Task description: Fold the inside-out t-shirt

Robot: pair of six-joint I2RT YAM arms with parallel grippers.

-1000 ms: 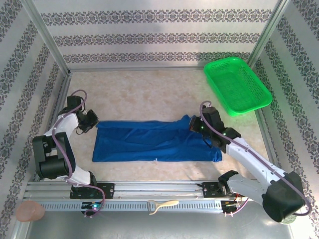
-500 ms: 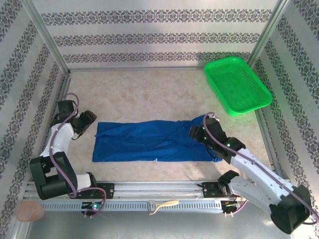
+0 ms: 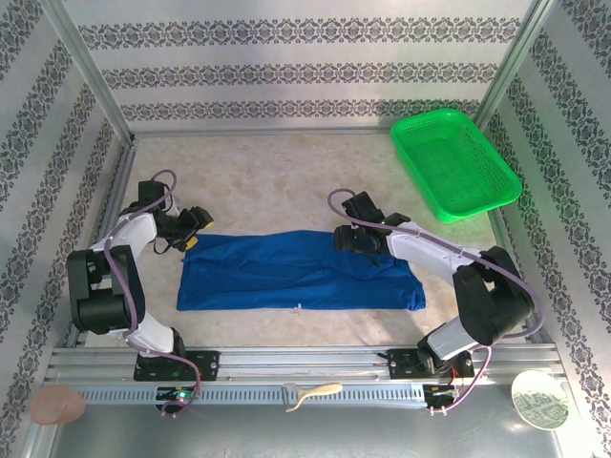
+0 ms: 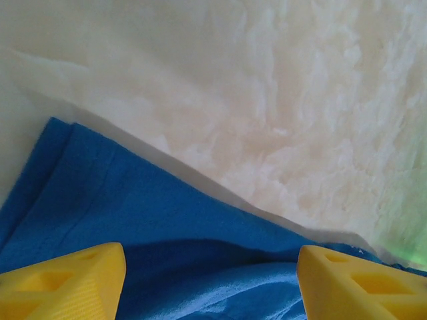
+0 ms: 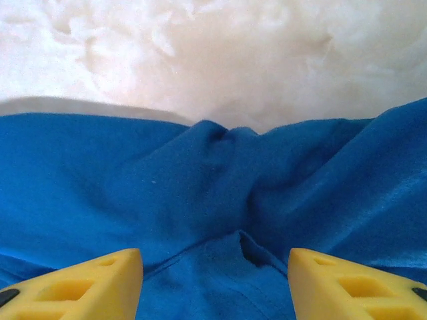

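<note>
The left end effector [image 4: 210,283] has its 2 yellow fingers [image 4: 63,283] spread wide with nothing between them, poised over the far left corner of the royal-blue t-shirt [image 3: 296,272]; whether they touch the cloth cannot be told. The right end effector [image 5: 213,283] is likewise wide open and empty, over the shirt's far edge toward its right end, where the fabric bunches into a small pucker [image 5: 220,133]. The t-shirt lies flat as a long band across the middle of the pale tabletop [image 3: 277,176], between the 2 arms. A green mesh basket [image 3: 456,162] sits well apart at the far right corner
</note>
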